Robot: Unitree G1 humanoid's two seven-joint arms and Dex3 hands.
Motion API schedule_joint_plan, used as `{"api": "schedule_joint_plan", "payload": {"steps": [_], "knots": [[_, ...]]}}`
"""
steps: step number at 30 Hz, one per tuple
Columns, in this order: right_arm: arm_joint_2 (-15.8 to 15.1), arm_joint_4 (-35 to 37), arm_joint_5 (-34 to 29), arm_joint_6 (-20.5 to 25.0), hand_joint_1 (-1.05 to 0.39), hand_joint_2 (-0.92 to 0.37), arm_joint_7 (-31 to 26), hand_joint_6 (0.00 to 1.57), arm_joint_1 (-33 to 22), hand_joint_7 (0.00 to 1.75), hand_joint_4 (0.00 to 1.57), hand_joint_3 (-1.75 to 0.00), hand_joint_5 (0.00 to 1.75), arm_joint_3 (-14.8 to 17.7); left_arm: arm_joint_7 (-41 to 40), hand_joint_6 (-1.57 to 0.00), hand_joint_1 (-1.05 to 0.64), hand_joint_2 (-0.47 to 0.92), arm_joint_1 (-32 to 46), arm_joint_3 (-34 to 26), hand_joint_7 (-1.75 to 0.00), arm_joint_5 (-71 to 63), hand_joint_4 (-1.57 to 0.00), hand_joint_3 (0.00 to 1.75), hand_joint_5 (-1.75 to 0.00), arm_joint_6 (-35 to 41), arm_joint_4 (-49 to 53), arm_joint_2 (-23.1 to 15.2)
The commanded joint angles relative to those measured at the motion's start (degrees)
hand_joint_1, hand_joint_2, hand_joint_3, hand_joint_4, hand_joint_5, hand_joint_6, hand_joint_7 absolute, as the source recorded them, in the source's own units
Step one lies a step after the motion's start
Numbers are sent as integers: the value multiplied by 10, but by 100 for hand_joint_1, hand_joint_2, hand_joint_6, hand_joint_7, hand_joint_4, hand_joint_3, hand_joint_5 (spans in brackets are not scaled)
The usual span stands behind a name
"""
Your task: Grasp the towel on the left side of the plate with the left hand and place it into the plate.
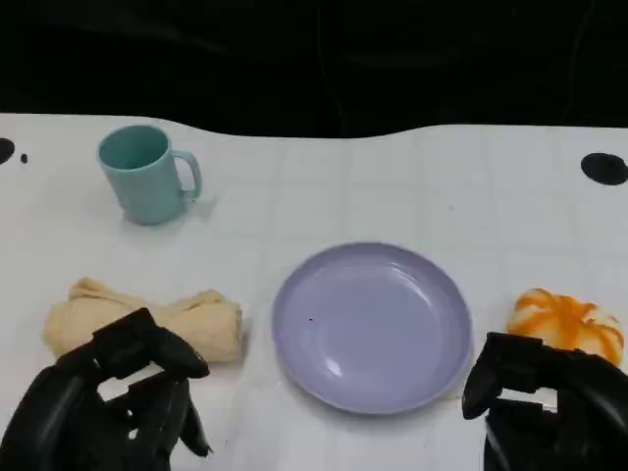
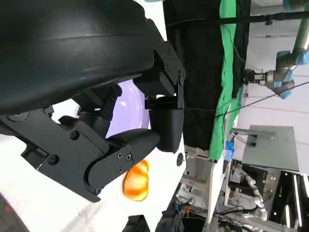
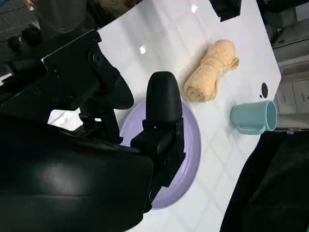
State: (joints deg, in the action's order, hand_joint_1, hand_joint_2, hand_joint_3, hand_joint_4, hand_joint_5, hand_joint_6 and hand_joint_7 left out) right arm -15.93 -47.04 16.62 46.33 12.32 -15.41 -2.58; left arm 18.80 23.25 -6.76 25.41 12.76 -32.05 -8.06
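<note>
A rolled tan towel (image 1: 147,319) lies on the white table, left of the lavender plate (image 1: 373,324). It also appears in the right wrist view as towel (image 3: 210,72), beyond the plate (image 3: 190,145). My left hand (image 1: 108,407) hovers at the near edge just in front of the towel, fingers slightly apart, holding nothing; its fingers (image 2: 120,145) frame the plate (image 2: 128,108). My right hand (image 1: 549,402) stays low at the right, near side of the plate, empty with fingers apart.
A teal mug (image 1: 147,175) stands at the back left, also seen as mug (image 3: 253,116). An orange-and-white object (image 1: 569,319) lies right of the plate, beside my right hand, shown too as the orange object (image 2: 135,181).
</note>
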Motion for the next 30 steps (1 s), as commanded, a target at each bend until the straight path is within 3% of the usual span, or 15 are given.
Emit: {"api": "schedule_joint_plan", "payload": {"steps": [1,5,9,13,16,23,26,30], "knots": [[-5,-5,1,-2,1,-54,0,59,1,164,72,-133,175,0,-22,-80,-23,60,1,-9,-90,2,-73,89,-133,-1,-6,7],[-2,-8,2,-1,1,-54,-1,59,-1,164,73,-133,175,-2,-22,-75,-30,87,-2,-12,-61,-26,-63,38,-115,-21,-8,-5],[-1,-11,2,1,-1,-54,-4,59,-2,164,73,-132,175,-5,-20,-67,-37,92,-2,-13,-27,-78,-54,21,-85,-46,-10,-28],[1,-13,4,4,-1,-55,-7,59,-1,163,72,-131,175,-8,-20,-53,-50,92,-5,-15,-5,-171,-43,19,-55,-88,-18,-70],[3,-12,6,3,1,-55,-6,59,-2,164,73,-131,175,-9,-21,-42,-53,92,-13,-18,-1,-233,-39,16,-38,-93,-31,-104],[7,-15,3,4,-1,-54,-14,60,-4,164,74,-131,175,-16,-14,-31,-49,92,-36,-15,0,-358,-33,7,-25,-51,-70,-165],[5,-19,0,2,-1,-54,-16,60,-5,163,74,-130,175,-18,-14,-27,-56,92,-66,11,0,-484,-30,11,-20,-35,-67,-210],[5,-22,4,3,1,-54,-15,60,-7,163,73,-131,175,-15,-4,-24,-60,92,-117,69,0,-618,-25,7,-14,-20,-36,-238]]}}
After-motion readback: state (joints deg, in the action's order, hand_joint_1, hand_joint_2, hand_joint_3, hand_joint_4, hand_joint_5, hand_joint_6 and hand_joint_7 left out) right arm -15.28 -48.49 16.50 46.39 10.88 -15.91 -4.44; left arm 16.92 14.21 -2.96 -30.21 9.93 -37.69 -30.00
